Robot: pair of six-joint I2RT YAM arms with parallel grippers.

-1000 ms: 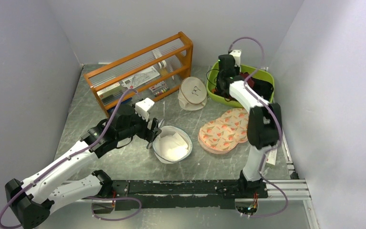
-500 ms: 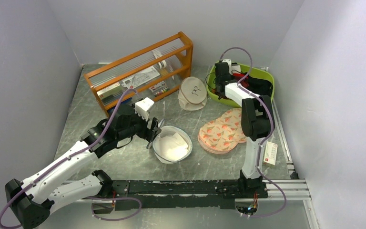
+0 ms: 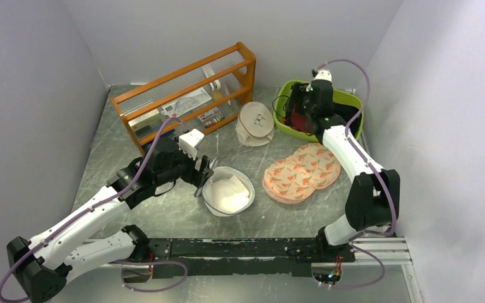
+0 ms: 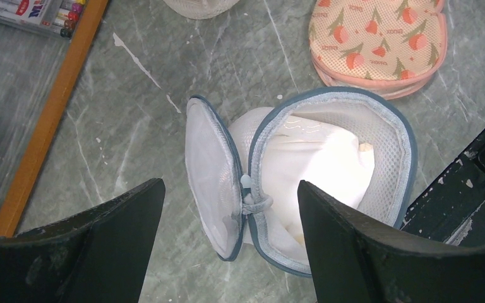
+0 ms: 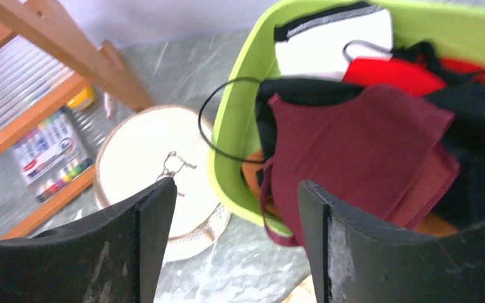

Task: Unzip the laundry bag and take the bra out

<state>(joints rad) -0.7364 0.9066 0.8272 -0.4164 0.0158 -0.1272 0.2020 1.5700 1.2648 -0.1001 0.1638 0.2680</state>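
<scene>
The laundry bag (image 4: 328,158) lies unzipped on the table, its round lid (image 4: 205,177) folded back to the left and white lining showing inside. My left gripper (image 4: 230,246) is open and straddles the bag's near rim and zip pull (image 4: 247,183) without touching them; from above it sits at the bag's left edge (image 3: 204,177). The maroon bra (image 5: 360,145) is draped over the near edge of the green bin (image 5: 240,126), one strap hanging outside. My right gripper (image 5: 237,246) hovers open above it, holding nothing. From above, the bra (image 3: 300,120) shows just under that gripper (image 3: 295,113).
The bin (image 3: 347,101) also holds black clothing (image 5: 473,120), a red cloth (image 5: 391,76) and a white item. A cream round pouch (image 3: 256,123) sits left of the bin, a peach printed pad (image 3: 300,172) in front of it, and a wooden rack (image 3: 183,95) at the back left.
My right gripper has gone from shut to open over the green bin, and its arm has swung out to the right. The left arm and the bag have not moved.
</scene>
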